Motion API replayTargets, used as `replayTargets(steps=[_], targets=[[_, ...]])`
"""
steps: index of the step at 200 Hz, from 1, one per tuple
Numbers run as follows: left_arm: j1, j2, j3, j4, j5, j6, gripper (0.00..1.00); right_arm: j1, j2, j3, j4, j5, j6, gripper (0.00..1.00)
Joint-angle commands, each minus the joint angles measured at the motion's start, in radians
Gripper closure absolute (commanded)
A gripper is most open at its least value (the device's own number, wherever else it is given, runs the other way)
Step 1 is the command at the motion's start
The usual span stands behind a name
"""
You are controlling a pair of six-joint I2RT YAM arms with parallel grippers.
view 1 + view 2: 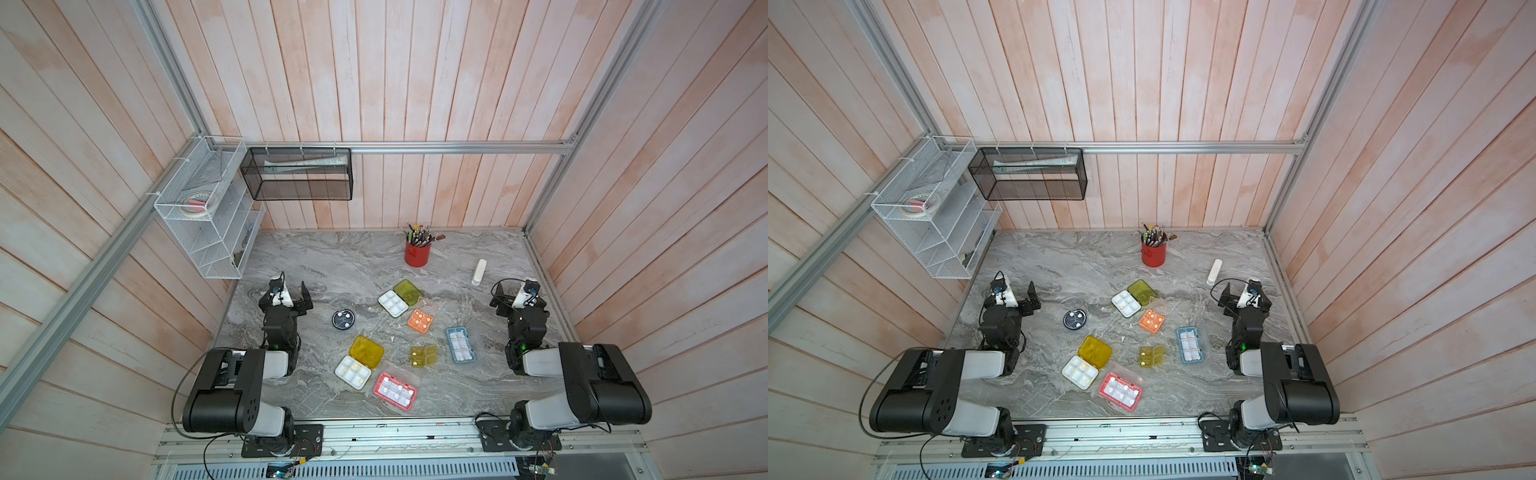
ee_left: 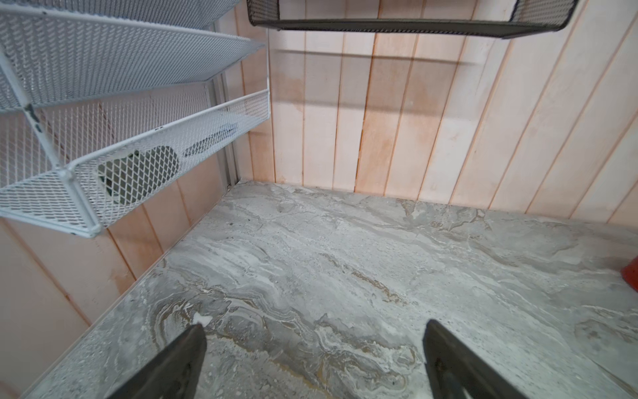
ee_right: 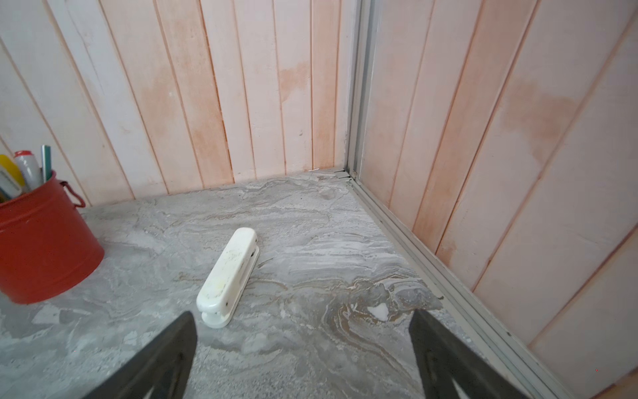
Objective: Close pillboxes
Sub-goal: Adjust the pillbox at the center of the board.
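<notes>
Mostly rectangular plastic pillboxes (image 1: 353, 371) open, veined marble table (image 1: 332, 257), both jaws wide, empty.

Your table (image 1: 332, 266): grey veined stone look, smooth, low sheen. Walls (image 1: 415, 83) around you: wood planks, whitewashed, pinkish stain showing through, matt. Frame rail (image 1: 457, 146): bare brushed metal. White rack (image 2: 138, 69): painted metal mesh. Black basket (image 1: 299, 174): dark, fine metal mesh. Red cup (image 3: 41, 241): painted metal, glossy. White stick-shaped object (image 3: 228, 273): glossy plastic, scuffed and yellowed in spots. Yellow pillbox (image 1: 365, 351) and lime-olive pillbox (image 1: 408, 292): translucent shiny plastic lids, opaque white trays.
</notes>
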Motion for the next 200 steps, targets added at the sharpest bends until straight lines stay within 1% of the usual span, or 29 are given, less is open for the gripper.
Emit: replayTargets(steps=[1, 15, 39, 57, 76, 89, 105, 120, 139, 158, 177, 200], targets=[[0.004, -0.052, 0.089, -0.244, -0.093, -0.081, 0.00, -0.003, -0.089, 0.049, -0.176, 0.141, 0.068, 0.02], [0.003, -0.071, 0.166, -0.419, -0.130, -0.153, 0.00, -0.009, -0.163, 0.054, -0.229, 0.187, 0.122, 0.02], [0.004, -0.129, 0.274, -0.649, -0.083, -0.241, 0.00, -0.036, -0.296, 0.084, -0.378, 0.178, 0.239, 0.02], [0.004, -0.206, 0.303, -0.718, -0.029, -0.293, 0.00, -0.057, -0.359, 0.151, -0.540, 0.127, 0.292, 0.02], [0.004, -0.302, 0.311, -0.765, 0.011, -0.356, 0.00, -0.063, -0.387, 0.241, -0.715, 0.069, 0.329, 0.02], [0.004, -0.359, 0.320, -0.789, 0.052, -0.389, 0.00, -0.063, -0.395, 0.289, -0.798, 0.012, 0.348, 0.03], [0.004, -0.398, 0.346, -0.822, 0.132, -0.425, 0.00, -0.062, -0.399, 0.339, -0.881, -0.064, 0.356, 0.05], [0.002, -0.412, 0.383, -0.847, 0.255, -0.425, 0.00, -0.063, -0.393, 0.382, -0.961, -0.133, 0.364, 0.05], [-0.002, -0.404, 0.444, -0.915, 0.385, -0.405, 0.00, -0.061, -0.383, 0.433, -1.067, -0.211, 0.369, 0.05], [-0.008, -0.366, 0.523, -1.030, 0.510, -0.358, 0.00, -0.059, -0.380, 0.468, -1.170, -0.272, 0.367, 0.05], [-0.025, -0.339, 0.577, -1.142, 0.585, -0.297, 0.00, -0.054, -0.383, 0.492, -1.263, -0.328, 0.346, 0.05], [-0.054, -0.347, 0.574, -1.182, 0.663, -0.251, 0.00, -0.046, -0.396, 0.517, -1.372, -0.357, 0.316, 0.05]])
